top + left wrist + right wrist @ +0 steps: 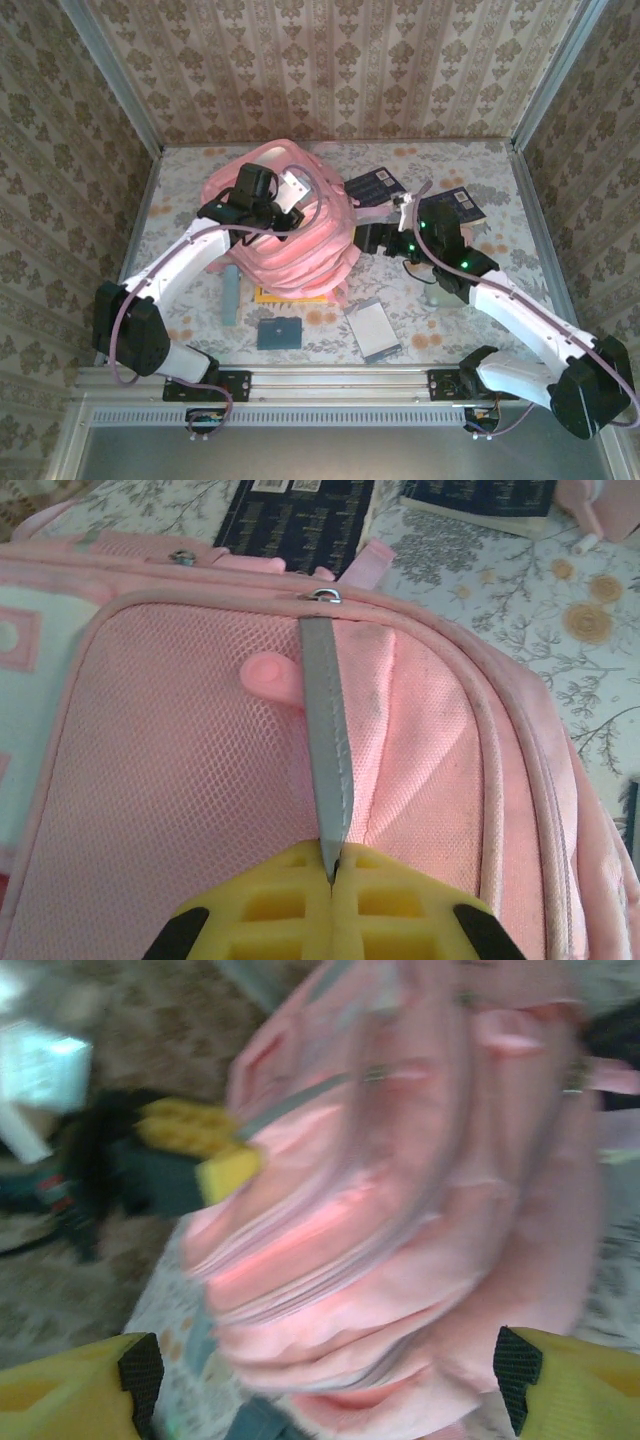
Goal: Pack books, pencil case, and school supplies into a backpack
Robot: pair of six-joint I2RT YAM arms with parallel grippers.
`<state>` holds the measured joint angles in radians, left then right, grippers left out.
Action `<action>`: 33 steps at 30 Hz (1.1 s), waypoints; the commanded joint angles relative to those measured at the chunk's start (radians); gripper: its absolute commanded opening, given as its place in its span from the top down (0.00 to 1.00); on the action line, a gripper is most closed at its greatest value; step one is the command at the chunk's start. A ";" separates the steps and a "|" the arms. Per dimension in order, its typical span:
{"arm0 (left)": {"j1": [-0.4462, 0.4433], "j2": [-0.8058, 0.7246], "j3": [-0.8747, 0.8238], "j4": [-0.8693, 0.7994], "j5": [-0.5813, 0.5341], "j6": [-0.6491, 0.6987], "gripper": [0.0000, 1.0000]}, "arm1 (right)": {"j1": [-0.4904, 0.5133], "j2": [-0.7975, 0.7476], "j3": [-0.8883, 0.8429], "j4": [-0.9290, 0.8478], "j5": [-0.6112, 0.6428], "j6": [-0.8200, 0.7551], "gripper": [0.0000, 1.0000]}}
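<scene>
Grey strap pinched close-up, teal rectangle overhead

Pink backpack rests on the table (teal rectangle near its front edge).

Readable text: none legible in any view.
Navy book: rows of yellow print, white label strips at top edge; too small to read.
Second navy book: faint print on the cover, unreadable.
Backpack: white patch with pink square outline; no letters made out.
</scene>
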<state>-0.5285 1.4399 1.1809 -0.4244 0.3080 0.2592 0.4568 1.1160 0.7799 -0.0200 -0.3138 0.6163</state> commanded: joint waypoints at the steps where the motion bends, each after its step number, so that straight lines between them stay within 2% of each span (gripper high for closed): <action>1: 0.004 -0.071 -0.007 0.094 0.093 0.056 1.00 | -0.079 0.122 0.065 -0.102 0.109 0.111 0.20; 5: 0.004 -0.111 -0.065 0.127 0.105 0.086 1.00 | -0.152 0.312 0.167 -0.087 0.018 0.219 0.30; 12: 0.004 -0.181 -0.165 0.155 0.052 0.098 1.00 | -0.213 0.594 0.378 -0.145 -0.109 0.500 0.55; 17: -0.001 -0.187 -0.194 0.131 0.045 0.101 1.00 | -0.225 0.709 0.433 -0.097 -0.228 0.707 0.54; 20: -0.004 -0.188 -0.205 0.118 0.042 0.104 1.00 | -0.225 0.738 0.459 -0.099 -0.255 0.734 0.49; 22: -0.005 -0.191 -0.211 0.113 0.040 0.107 1.00 | -0.226 0.737 0.486 -0.117 -0.243 0.633 0.47; 26: -0.005 -0.199 -0.222 0.125 0.043 0.110 1.00 | -0.226 0.702 0.487 -0.049 -0.222 0.229 0.39; 29: -0.002 -0.199 -0.218 0.116 0.050 0.113 1.00 | -0.220 0.684 0.473 -0.064 -0.136 -0.047 0.40; 33: 0.009 -0.217 -0.248 0.145 0.101 0.082 1.00 | -0.231 0.673 0.363 0.150 -0.175 -0.208 0.38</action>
<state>-0.5282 1.2732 0.9535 -0.3202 0.3550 0.3450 0.2317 1.8221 1.2098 -0.0174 -0.4831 0.6533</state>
